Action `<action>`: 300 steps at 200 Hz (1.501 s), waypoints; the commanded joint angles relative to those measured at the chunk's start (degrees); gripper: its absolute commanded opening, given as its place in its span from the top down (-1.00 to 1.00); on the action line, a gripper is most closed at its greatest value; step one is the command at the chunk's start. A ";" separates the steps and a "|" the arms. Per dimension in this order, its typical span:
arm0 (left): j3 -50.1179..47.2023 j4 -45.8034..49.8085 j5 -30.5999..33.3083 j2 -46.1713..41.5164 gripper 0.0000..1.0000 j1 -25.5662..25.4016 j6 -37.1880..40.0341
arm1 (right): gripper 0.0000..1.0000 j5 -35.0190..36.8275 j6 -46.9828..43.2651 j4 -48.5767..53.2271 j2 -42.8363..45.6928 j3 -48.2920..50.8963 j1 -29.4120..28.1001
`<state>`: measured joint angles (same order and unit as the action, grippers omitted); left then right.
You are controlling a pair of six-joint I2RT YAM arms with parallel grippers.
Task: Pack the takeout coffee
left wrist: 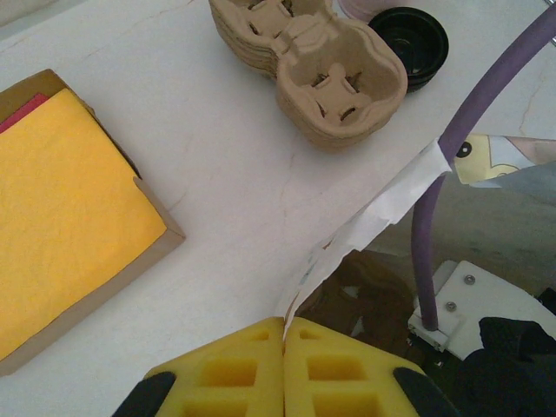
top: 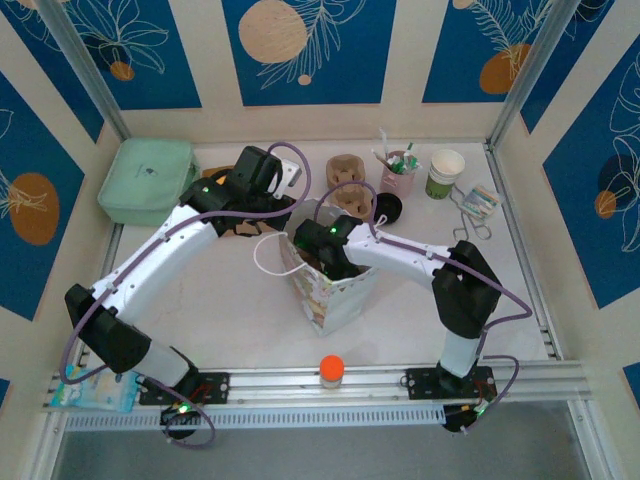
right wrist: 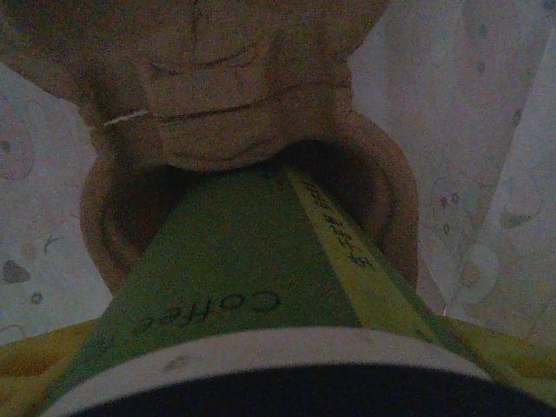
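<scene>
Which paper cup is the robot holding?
The green paper cup marked Coffee, gripped by the right tool inside the patterned paper bag; the lidless green-and-white cup and pink cup of sticks stand untouched behind.

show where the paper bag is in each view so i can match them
top external: the paper bag stands mid-table between the arms.
left wrist: its white rim runs up and right from the shut left end effector pinching it.
right wrist: its patterned inner wall rises behind the takeout coffee.
shared landmark: the cardboard carrier stack, behind the bag from above, top centre in the left wrist view.
</scene>
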<state>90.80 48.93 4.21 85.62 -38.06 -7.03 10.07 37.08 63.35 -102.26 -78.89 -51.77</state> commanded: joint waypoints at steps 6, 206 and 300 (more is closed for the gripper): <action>1.22 -0.85 1.86 -2.64 0.85 -0.25 0.70 | 0.77 -0.48 0.66 1.06 -2.20 2.11 0.75; 0.69 -1.65 0.98 -2.57 0.85 -0.25 0.70 | 0.70 4.26 0.36 -10.97 -4.99 9.55 1.48; 0.35 -1.92 0.98 -2.74 0.85 -0.25 0.70 | 0.66 4.79 1.24 -12.50 -6.02 11.05 1.59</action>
<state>90.80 48.66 4.16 85.08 -38.06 -7.03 11.86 37.08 55.92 -101.47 -73.30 -51.31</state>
